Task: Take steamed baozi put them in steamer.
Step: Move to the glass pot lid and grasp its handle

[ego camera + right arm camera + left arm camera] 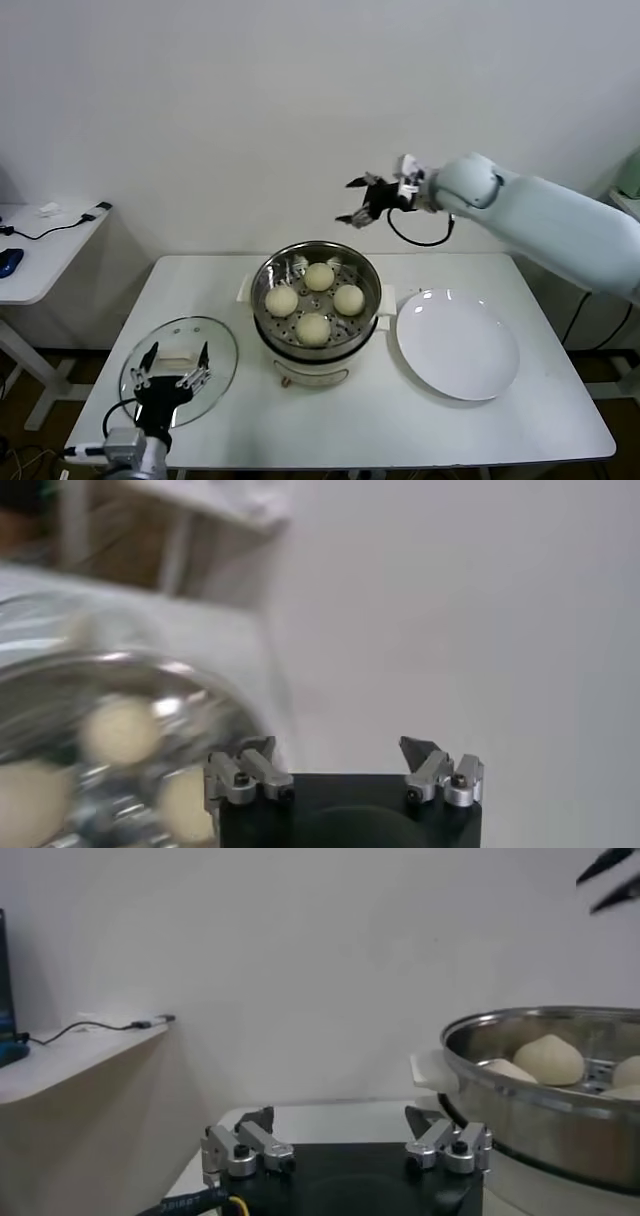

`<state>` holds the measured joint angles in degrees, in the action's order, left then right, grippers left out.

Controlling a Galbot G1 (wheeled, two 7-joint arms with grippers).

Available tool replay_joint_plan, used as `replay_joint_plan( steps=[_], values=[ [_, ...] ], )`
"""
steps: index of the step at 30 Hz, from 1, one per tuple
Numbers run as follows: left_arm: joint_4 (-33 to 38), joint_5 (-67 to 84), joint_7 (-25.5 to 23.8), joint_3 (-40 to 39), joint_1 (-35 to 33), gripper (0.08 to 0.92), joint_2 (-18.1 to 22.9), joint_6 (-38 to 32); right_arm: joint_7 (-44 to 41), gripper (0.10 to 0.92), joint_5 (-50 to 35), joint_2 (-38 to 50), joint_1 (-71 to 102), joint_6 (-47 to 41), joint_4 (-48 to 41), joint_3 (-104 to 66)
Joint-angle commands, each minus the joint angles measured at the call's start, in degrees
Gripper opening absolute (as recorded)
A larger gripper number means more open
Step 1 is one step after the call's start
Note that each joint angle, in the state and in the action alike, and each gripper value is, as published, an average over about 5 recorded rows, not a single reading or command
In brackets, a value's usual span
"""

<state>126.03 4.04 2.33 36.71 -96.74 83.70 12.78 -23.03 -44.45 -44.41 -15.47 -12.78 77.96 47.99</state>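
Several pale cream baozi (314,328) lie in the shiny steel steamer (268,268) on its cream-white pot base, mid-table. The steamer (530,1110) and baozi (548,1059) also show in the left wrist view, and blurred in the right wrist view (110,730). My right gripper (362,203) is open and empty, raised in the air above and behind the steamer's far right side. My left gripper (170,364) is open and empty, raised above the table's front left, over the glass lid.
A round glass lid (222,350) with a white handle lies on the table left of the steamer. An empty flat white plate (457,344) lies right of it. A side table (40,250) with cables stands at far left.
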Motion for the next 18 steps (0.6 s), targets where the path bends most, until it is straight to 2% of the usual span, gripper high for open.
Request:
replay_joint_plan(
  steps=[1,4,9,18],
  values=[
    [-2.8,-0.1,-2.2,0.9,2.3,0.823,-1.5,-1.2,19.0,0.823,6.6,13.0,46.4,9.7,7.4,-49.2],
    [-3.9,0.0,-2.3,1.3,2.4,0.823,-2.3,-3.3,18.3,0.823,8.3,10.6,63.6,11.6,9.9,-65.3],
    [-6.5,-0.6,-0.9,1.7,3.4,0.823,-2.9,-6.9,17.2,0.823,9.2,2.8,82.5,16.1,11.1,-82.5],
    [-10.5,-6.8,2.4,1.3,3.3,0.823,-3.5,-13.3,16.5,0.823,11.6,-10.8,96.9,28.1,9.7,-88.0]
  ],
)
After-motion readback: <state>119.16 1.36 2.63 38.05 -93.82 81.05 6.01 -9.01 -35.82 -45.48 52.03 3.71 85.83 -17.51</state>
